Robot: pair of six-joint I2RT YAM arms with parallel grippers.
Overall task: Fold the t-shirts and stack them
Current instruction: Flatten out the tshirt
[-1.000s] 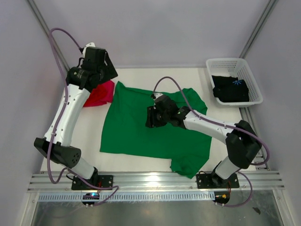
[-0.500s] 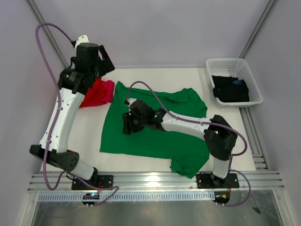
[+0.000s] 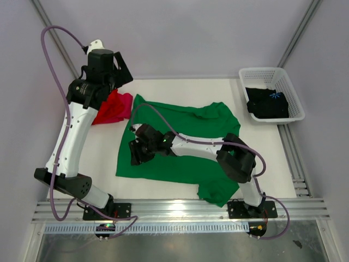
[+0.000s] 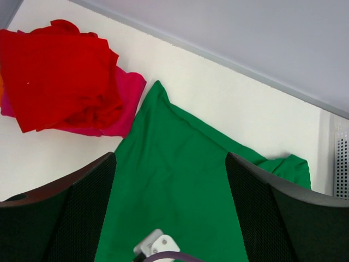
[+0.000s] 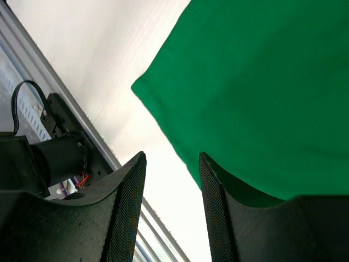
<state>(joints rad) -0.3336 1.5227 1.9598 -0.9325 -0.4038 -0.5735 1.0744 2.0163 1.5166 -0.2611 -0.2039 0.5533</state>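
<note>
Shift: right claw (image 5: 172, 164) farther left over green t-shirt (image 3: 180, 117), parted, seemingly empty; left claw (image 4: 170, 164) wide.

We're watching the middle shirt (image 3: 191, 117) lying across the surface (image 3: 103, 158). Beside its far-left corner, we're seeing the upper shirt (image 3: 110, 109) sitting on the lower shirt (image 3: 126, 102). Far right, the basket (image 3: 267, 77) is holding the fourth shirt (image 3: 267, 105).

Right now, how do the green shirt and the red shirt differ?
The green t-shirt lies spread mostly flat in the middle of the table; the red t-shirt is roughly folded at the far left corner. The green one rests directly on the table; the red one sits on a magenta t-shirt. Only the red one looks folded.
</note>
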